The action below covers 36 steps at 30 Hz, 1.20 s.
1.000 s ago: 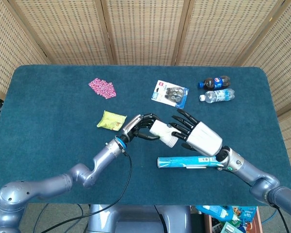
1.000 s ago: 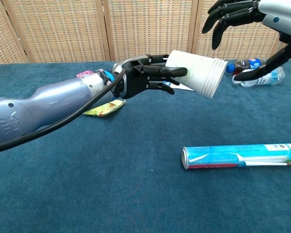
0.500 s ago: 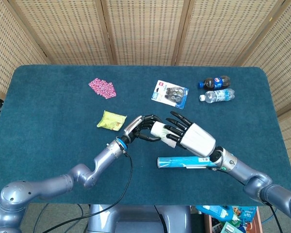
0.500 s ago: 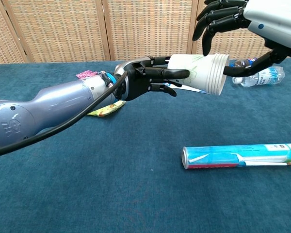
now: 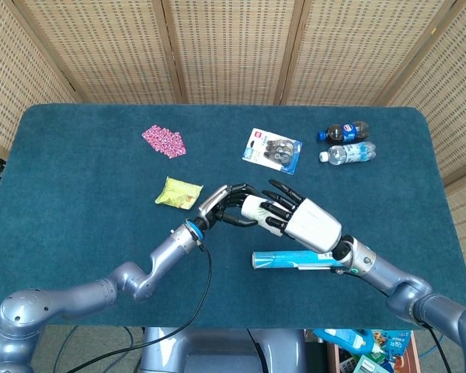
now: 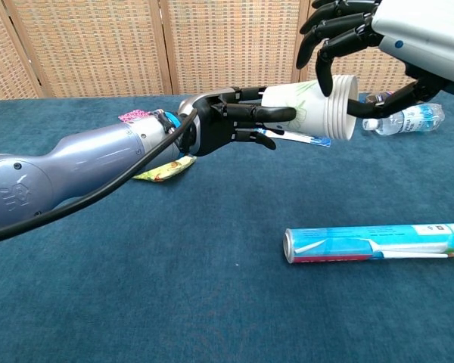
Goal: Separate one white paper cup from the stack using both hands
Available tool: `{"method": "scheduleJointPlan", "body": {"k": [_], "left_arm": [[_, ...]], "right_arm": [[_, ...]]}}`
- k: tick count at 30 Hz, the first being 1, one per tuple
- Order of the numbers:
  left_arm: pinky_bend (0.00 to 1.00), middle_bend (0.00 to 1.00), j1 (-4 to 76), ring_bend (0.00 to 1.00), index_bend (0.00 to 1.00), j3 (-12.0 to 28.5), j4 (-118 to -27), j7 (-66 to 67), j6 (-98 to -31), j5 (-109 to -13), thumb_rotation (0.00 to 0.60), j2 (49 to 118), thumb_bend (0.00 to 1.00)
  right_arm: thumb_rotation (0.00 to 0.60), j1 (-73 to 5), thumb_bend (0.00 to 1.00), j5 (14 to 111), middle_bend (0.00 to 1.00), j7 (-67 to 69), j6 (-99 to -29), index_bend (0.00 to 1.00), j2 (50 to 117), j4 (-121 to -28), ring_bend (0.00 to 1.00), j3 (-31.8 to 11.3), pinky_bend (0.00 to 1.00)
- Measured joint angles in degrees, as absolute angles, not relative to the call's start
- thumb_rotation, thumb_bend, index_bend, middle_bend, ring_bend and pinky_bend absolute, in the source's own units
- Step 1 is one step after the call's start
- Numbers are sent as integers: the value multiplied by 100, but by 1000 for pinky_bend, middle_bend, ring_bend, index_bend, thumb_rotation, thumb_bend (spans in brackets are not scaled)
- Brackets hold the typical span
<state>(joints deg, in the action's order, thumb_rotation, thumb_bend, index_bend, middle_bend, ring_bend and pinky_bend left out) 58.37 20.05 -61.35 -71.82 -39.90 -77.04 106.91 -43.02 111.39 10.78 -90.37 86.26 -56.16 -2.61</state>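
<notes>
A stack of white paper cups [image 6: 310,113] lies on its side in the air above the table, rims pointing right. My left hand [image 6: 231,121] grips its closed end, fingers wrapped around the cup wall. My right hand [image 6: 363,34] hovers over the rim end with its fingers spread and curved down over the rims; its thumb reaches in from the right, at the cups' open mouth. In the head view the cup stack [image 5: 255,207] shows between my left hand [image 5: 225,203] and my right hand [image 5: 299,220], mostly covered by the right hand's fingers.
A blue tube lies on the teal table [image 6: 136,287] near the front right. Two bottles [image 5: 348,142] lie at the back right, a blister pack [image 5: 272,150] at the back middle, a yellow packet [image 5: 177,192] and a pink packet [image 5: 164,141] to the left.
My right hand has moved left and down over the cup rims, its fingers now covering the stack's open end. The stack has tilted level in my left hand.
</notes>
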Motion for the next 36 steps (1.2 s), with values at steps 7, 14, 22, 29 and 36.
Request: {"method": "scheduleJointPlan", "body": {"k": [7,14,22,29,36], "left_arm": [[489,448,5837,465,453,1993,-6142,-7171,-3977,-7693,600,10687,32],[489,448,5836,465,453,1978,-6136,-7174,-3959,-7688,600,10697,35],[489,448,5835,465,453,1978,-6130,-7170,-3957,-7686,600,10693,38],[489,448,5764,465,452,1977,-6077,-7163,-3966,-7659,600,10558,40],[489,448,5602,465,452,1957,-6023,-7243,-4018,-7671,600,10235,39]], "right_arm": [[600,-4319,536,11113,420,1073,-9084,620,8637,-5616,231,-221,159],[600,-4307,549,11096,397,1059,-9169,688,8685,-5546,231,-170,159],[600,-4287,549,11082,389,1070,-9275,708,8685,-5487,231,-142,159],[600,-4173,550,11103,389,1058,-9574,709,8551,-5393,231,-106,159],[600,-4022,550,11089,389,1048,-9714,709,8313,-5374,231,-30,159]]}}
